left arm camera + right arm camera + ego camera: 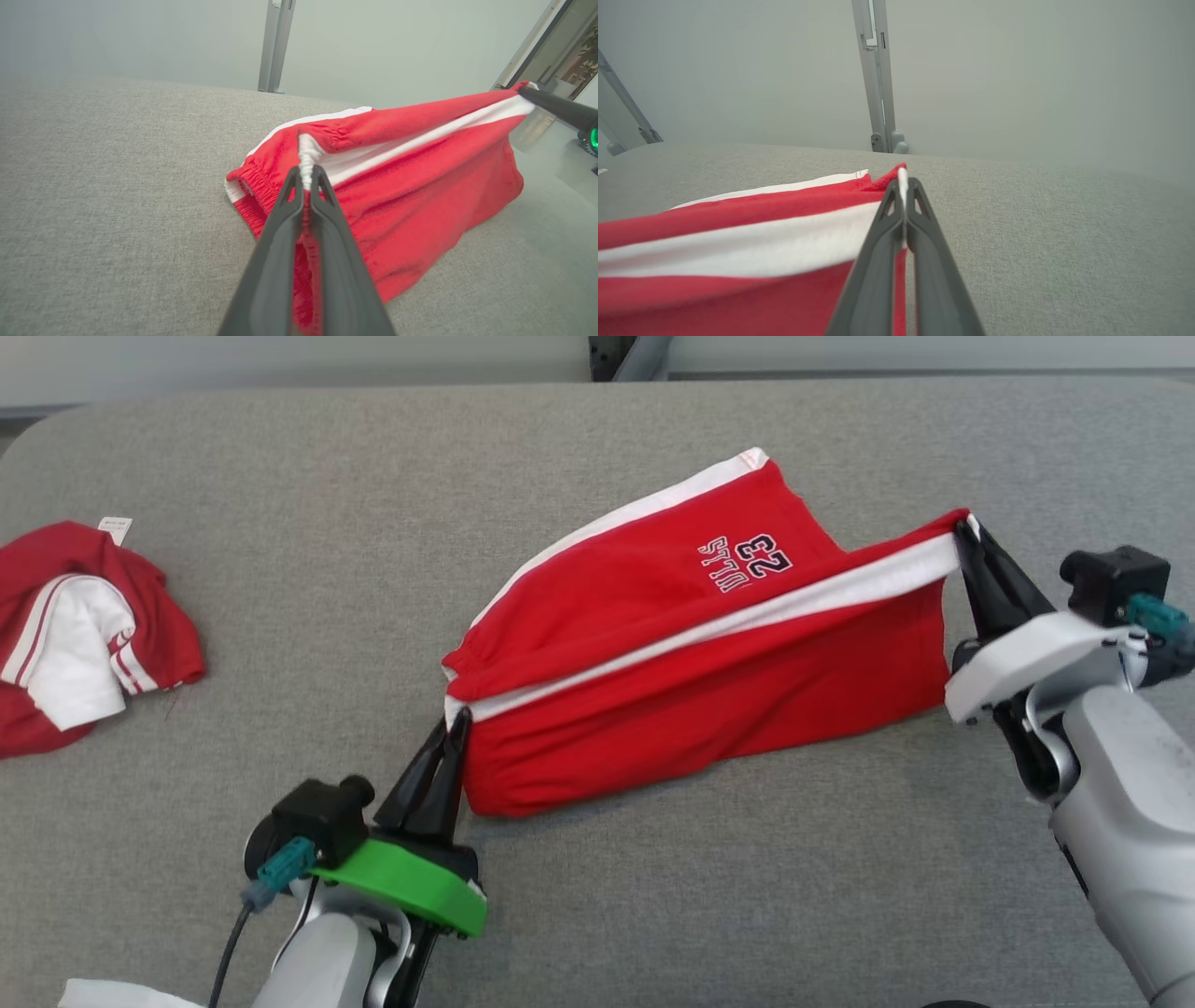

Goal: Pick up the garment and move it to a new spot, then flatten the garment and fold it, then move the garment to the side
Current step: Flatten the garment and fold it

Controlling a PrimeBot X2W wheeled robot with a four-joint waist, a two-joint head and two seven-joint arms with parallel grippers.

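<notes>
Spanning both claws: red shorts, white stripe uppermost, taut between them, lower half draped on grey table. Left gripper pinched tight on waistband end; right gripper pinched tight on hem corner. Second red-and-white garment well left of left gripper.

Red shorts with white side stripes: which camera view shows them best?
The head view: the whole red shorts with white side stripes and their printed number show. The left wrist view shows them from the elastic waistband end; the right wrist view, one pinched corner.
</notes>
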